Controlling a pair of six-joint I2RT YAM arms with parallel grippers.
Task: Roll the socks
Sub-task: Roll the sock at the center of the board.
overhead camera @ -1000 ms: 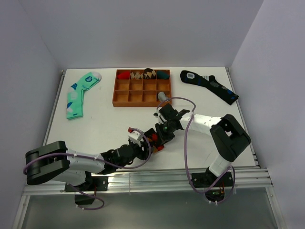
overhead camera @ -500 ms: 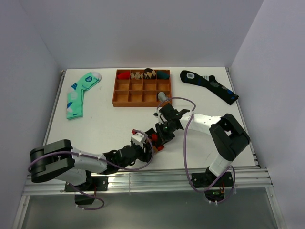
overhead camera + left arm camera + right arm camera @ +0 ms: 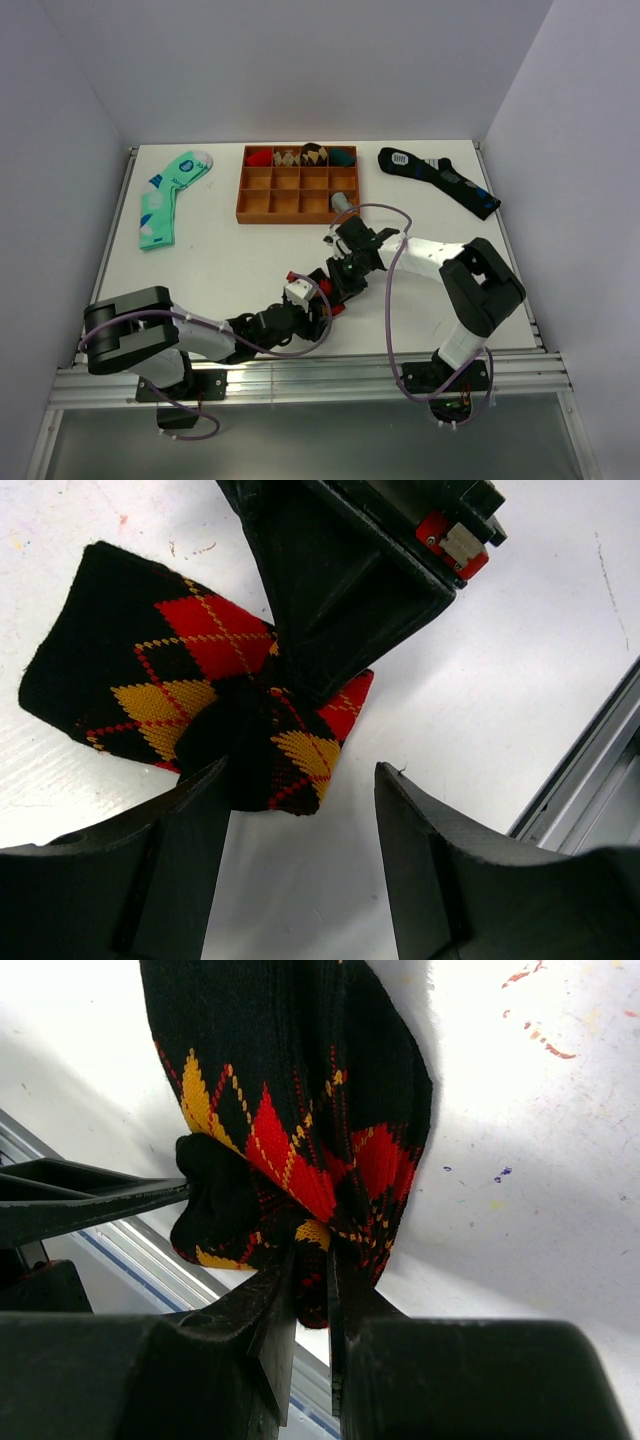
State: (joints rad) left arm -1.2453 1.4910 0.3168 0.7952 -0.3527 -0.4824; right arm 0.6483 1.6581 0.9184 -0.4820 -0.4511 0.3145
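At the near edge of the white table [image 3: 225, 262], just beyond the metal rail [image 3: 330, 378], my two arms reach inward and meet over a black argyle sock [image 3: 190, 675] with red and orange diamonds. The sock sits in the near middle of the table, a little right of centre and well short of the tray, part flat and part gathered into a dark lump at one end.

My left gripper [image 3: 300, 800] is released, its jaws standing wide apart. One finger [image 3: 165, 865] sits against the bunched end of the sock, and the other [image 3: 440, 860] stands over bare table beside it.

My right gripper [image 3: 310, 1275] comes in from the opposite side and is clenched on the sock, with a fold of the patterned cloth pinched in the thin slit between its two fingers. From the left wrist view, that gripper presses down on the middle of the sock, where the cloth draws in like a bow.

Farther back stands the wooden tray [image 3: 241, 206], with small rolled bundles in its far row of compartments. A mint green and white sock [image 3: 163, 198] lies flat to the far left. A dark navy sock [image 3: 441, 181] lies at the far right.
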